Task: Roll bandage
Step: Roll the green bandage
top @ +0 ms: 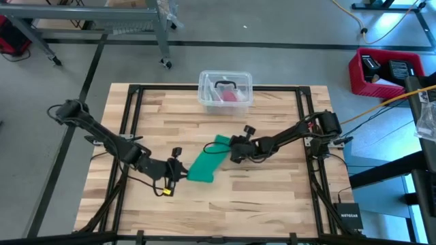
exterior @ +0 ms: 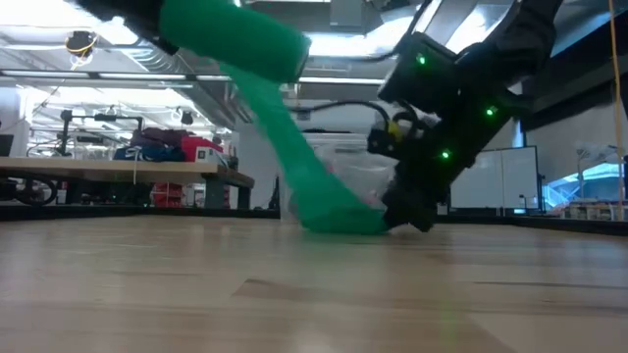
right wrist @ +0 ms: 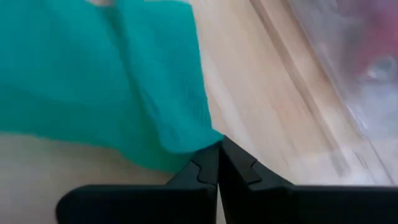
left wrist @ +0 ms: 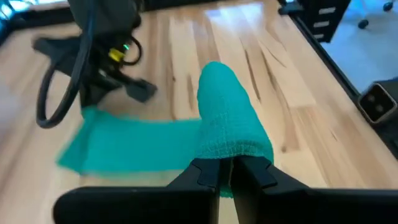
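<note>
The teal-green bandage [top: 206,162] lies slantwise at the table's middle. Its near end is a roll [left wrist: 230,118], and a flat strip [left wrist: 137,146] runs from the roll to its far end [top: 221,141]. In the low view the roll [exterior: 235,39] is raised and the strip slants down to the far end on the table [exterior: 339,218]. My left gripper [top: 180,171] is shut on the roll. My right gripper [top: 232,148] is shut at the bandage's far end, low on the table. My left gripper pinches one end face of the roll [left wrist: 227,155] between its two fingers, coming slanted down from the table's left, along the roll's axis. The roll is lifted clear of the table, and the strip hangs slanting from it. My right gripper's shut fingertips [right wrist: 219,163] meet a corner of the bandage's flat far end [right wrist: 198,140], coming low from the table's right. The fingertips hide whether fabric is between them. That end lies on the table [exterior: 343,221].
A clear plastic tub [top: 225,90] with a pink-red item stands at the table's far middle, just behind the bandage's far end; it also shows in the right wrist view [right wrist: 348,50]. Bare wood lies toward the near edge [top: 225,211].
</note>
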Robot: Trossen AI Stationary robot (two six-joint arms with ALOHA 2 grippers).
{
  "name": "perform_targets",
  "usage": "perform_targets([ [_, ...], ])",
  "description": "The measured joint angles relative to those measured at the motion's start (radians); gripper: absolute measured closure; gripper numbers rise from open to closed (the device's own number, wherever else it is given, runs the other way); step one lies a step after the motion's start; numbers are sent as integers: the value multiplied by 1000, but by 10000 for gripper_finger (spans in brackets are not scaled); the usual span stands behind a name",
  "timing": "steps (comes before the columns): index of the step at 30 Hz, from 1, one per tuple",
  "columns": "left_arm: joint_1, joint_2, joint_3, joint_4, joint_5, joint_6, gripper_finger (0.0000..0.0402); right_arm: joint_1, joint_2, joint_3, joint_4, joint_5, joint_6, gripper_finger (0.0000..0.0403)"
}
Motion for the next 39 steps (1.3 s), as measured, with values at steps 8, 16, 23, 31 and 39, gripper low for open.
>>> perform_targets([
  [8, -36, 52, 0, -78, -6, -110, 389, -6, -4, 4, -161, 48, 109, 398],
  [16, -4, 59, 0, -67, -33, -61, 389, -7, -19, 48, -172, -128, 113, 336],
  [23, 2, 58, 0, -54, -38, -53, 389, -5, -107, 72, -180, -369, 8, 229],
  [31, 2, 57, 0, -55, -39, -54, 389, -5, -134, 74, -140, -579, -159, 172],
  [39, 2, 57, 0, -55, -47, -55, 389, 28, -113, 74, 25, -525, -316, 194],
])
